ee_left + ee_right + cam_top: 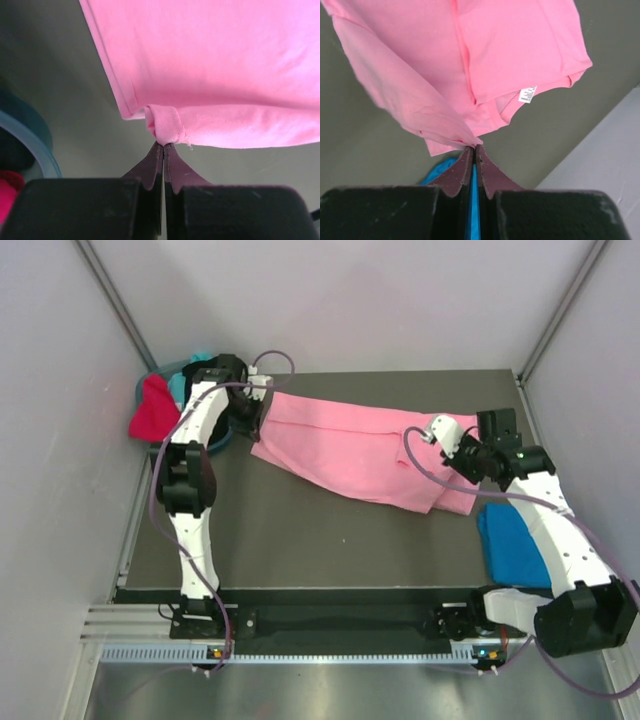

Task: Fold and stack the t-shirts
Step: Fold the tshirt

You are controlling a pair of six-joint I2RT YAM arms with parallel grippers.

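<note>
While the bright blue t-shirt (505, 540) lies at the lower right of the overhead view, beside your right arm, that spot reads as the stack's place. Further up, your right gripper (472, 150) is pinched tight on a fold of the light pink t-shirt (350, 445), at the end carrying the white neck tag (528, 94). Your left gripper (163, 146) is clamped on a hem corner at the upper left. Held at both ends, the cloth spreads across the table (300, 540), ready for folding. Beyond, a red t-shirt (152, 410) and a teal t-shirt (180, 385) wait in the tub (30, 140).
</note>
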